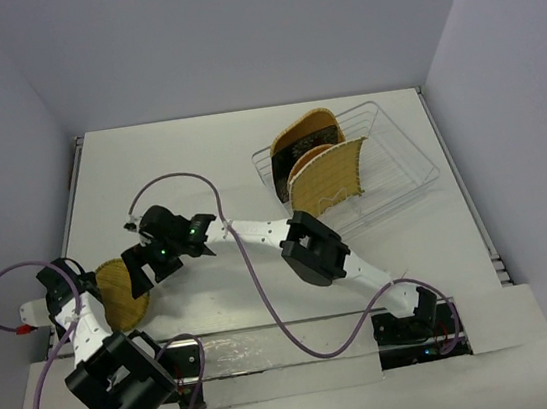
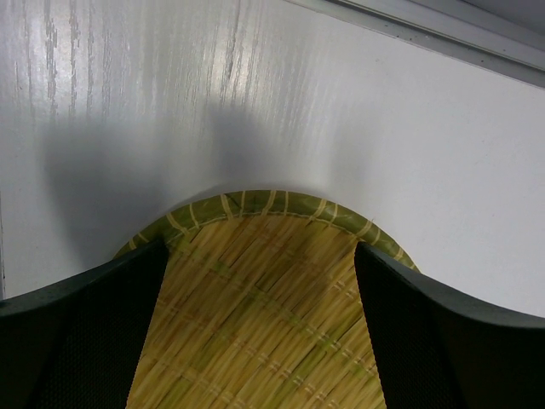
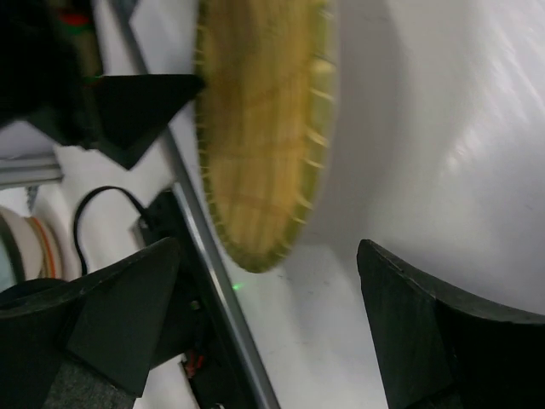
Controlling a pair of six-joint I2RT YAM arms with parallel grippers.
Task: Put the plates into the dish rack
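A round woven bamboo plate (image 1: 124,293) sits at the near left of the table, lying flat. My left gripper (image 1: 91,289) is open, and its fingers lie wide apart over the plate's face (image 2: 255,324); the rim runs behind both fingers. My right gripper (image 1: 147,270) reaches across from the right and is open and empty, just right of that plate (image 3: 255,128). The wire dish rack (image 1: 404,162) stands at the back right. In it stand a round bamboo plate (image 1: 309,127), the dark leaf-pattern plate (image 1: 292,154), another bamboo plate (image 1: 310,159) and the fringed square one (image 1: 331,182).
The metal rail at the table's near edge (image 3: 213,281) and a black cable lie close under the right gripper. Purple cables (image 1: 252,268) loop over the table beside both arms. Grey walls enclose the table on three sides.
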